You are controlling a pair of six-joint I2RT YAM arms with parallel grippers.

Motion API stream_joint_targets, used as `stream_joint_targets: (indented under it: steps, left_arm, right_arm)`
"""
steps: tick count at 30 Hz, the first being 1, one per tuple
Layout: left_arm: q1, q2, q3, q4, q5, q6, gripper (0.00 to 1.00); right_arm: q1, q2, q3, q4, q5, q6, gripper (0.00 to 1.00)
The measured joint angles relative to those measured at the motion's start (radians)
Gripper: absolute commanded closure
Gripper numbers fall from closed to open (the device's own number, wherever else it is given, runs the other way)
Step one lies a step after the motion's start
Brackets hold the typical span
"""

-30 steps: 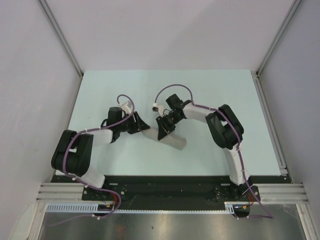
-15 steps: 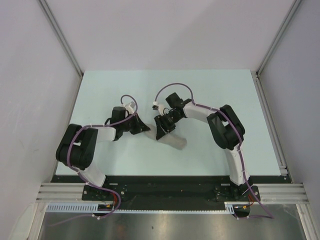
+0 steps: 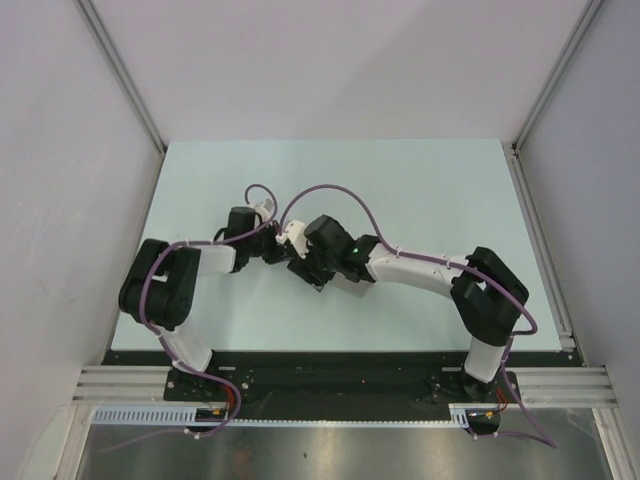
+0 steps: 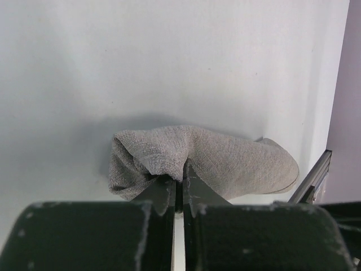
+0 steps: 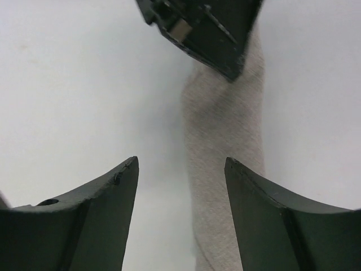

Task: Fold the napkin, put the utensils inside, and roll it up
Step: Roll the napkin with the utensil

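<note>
The napkin (image 4: 225,161) is a rolled grey-beige cloth lying on the pale table. My left gripper (image 4: 181,169) is shut on a fold at one end of the roll. In the top view it sits at the table's middle (image 3: 277,252). My right gripper (image 5: 180,164) is open and hovers over the roll (image 5: 225,130), which runs between its fingers toward the left gripper's black body (image 5: 203,28). In the top view the right gripper (image 3: 305,268) and its arm cover almost all of the napkin. The fork and the dark utensil are not in view.
The pale table (image 3: 430,180) is bounded by grey walls at the back and sides and by a metal rail (image 3: 540,240) along its right edge. The right arm stretches across the near middle, with purple cables looping above both wrists.
My right arm has swung left and risen over the roll, hiding it in the top view. My left gripper has shifted slightly and closed on the cloth.
</note>
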Motion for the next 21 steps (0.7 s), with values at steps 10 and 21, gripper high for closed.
stream_joint_targets:
  steps: [10,21]
  left_arm:
    - [0.0,0.024,0.04,-0.042,0.001,0.001,1.0]
    - [0.0,0.057,0.08,-0.061,0.008,0.001,1.0]
  right_arm:
    - [-0.002,0.102,-0.016,0.074,0.158,-0.091,0.32]
    - [0.003,0.157,-0.016,0.098,0.229,-0.147,0.32]
